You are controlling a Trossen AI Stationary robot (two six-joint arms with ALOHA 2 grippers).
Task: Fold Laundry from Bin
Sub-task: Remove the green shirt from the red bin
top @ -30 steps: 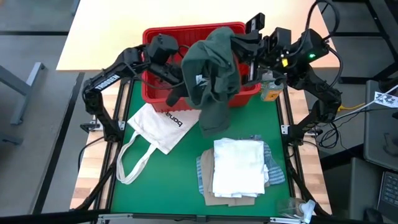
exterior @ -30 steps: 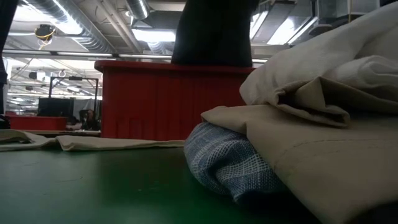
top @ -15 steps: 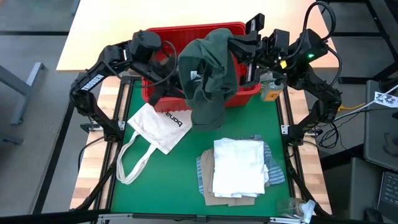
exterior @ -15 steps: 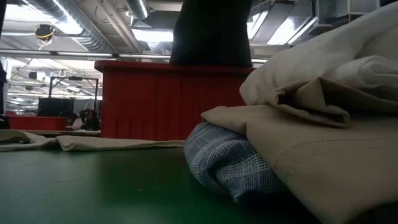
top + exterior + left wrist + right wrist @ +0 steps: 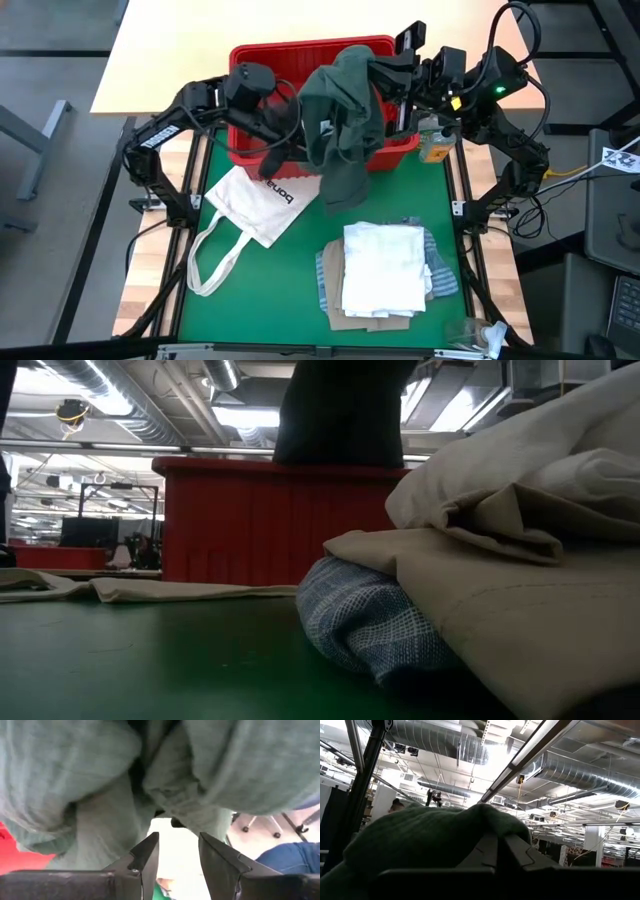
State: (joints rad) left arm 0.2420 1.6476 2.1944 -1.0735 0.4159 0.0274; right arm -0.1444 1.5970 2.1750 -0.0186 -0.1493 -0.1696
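Green mat-covered table [image 5: 300,290]: I see a red slotted plastic bin [image 5: 300,60] at the far edge. Dark green-grey top [image 5: 340,110] hangs over the bin's front wall. My right gripper [image 5: 385,72], clamped on the top, holds it aloft. My left gripper [image 5: 177,855], fingers parted and empty, sits just beside the cloth. Folded white, tan and blue-striped pile [image 5: 385,275] near front.

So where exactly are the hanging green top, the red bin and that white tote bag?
dark green top [image 5: 345,120], high view, middle of the hanging cloth.
red bin [image 5: 290,55], high view, its far rim.
white tote bag [image 5: 255,205], high view, the bag's body.
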